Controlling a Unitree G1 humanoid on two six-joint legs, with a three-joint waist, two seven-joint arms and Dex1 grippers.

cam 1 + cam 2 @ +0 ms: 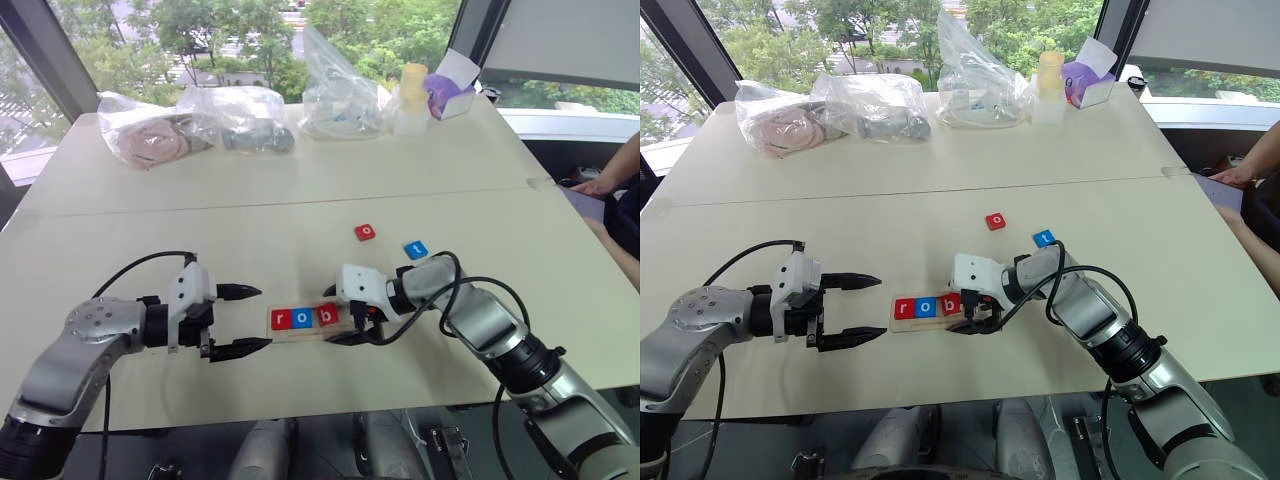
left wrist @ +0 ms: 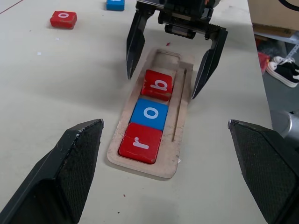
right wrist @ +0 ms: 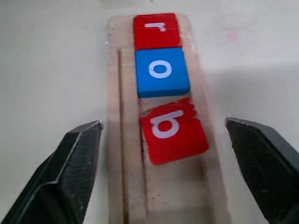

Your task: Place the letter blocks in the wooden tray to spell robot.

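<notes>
The wooden tray [image 1: 299, 331] lies on the table between my two grippers. Three letter blocks sit in it: a red r [image 2: 140, 142], a blue o [image 2: 149, 113] and a red b [image 3: 174, 129], which lies slightly askew. A loose red o [image 1: 366, 232] and a blue t [image 1: 415, 249] rest on the table beyond the tray. My right gripper [image 3: 162, 122] is open, its fingers on either side of the tray's end around the b without touching it. At the tray's other end my left gripper [image 1: 255, 318] hangs open and holds nothing.
Several clear plastic bags [image 1: 240, 115], a pale bottle [image 1: 412, 95] and a purple box [image 1: 447, 95] stand along the table's far edge. A person's hand [image 1: 600, 185] rests at the right, off the table. Black cables loop over both wrists.
</notes>
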